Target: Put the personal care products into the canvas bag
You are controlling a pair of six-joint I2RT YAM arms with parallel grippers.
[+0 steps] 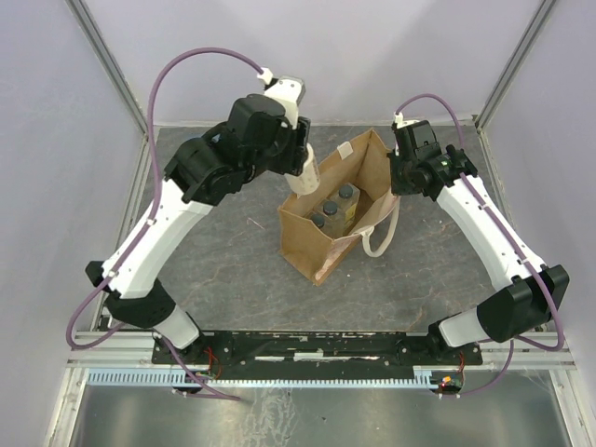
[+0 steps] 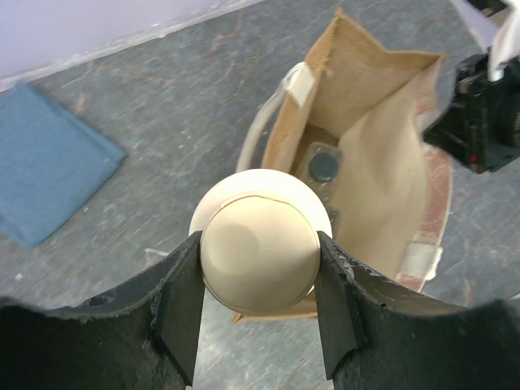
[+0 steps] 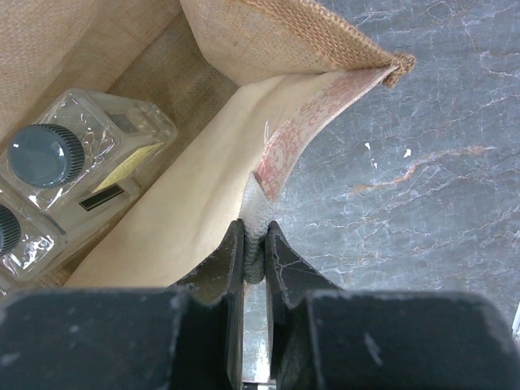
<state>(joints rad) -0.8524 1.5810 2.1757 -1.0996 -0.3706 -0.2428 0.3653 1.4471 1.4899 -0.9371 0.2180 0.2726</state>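
The tan canvas bag [image 1: 307, 244] stands open at the table's middle. Three clear square bottles with dark caps [image 1: 330, 209] sit inside it; two show in the right wrist view [image 3: 89, 154]. My left gripper [image 2: 260, 268] is shut on the cream round bottle [image 2: 258, 250] by its cap and holds it above the bag's left rim [image 2: 280, 138]. In the top view the bottle [image 1: 308, 174] hangs just left of the bag's opening. My right gripper [image 3: 255, 244] is shut on the bag's right wall at its off-white handle strap [image 3: 257, 213], holding the bag [image 3: 268, 32] open.
A folded blue cloth [image 2: 45, 162] lies on the table left of the bag, seen only in the left wrist view. A loose off-white handle loop [image 1: 382, 237] hangs off the bag's right side. Pale walls enclose the table on three sides.
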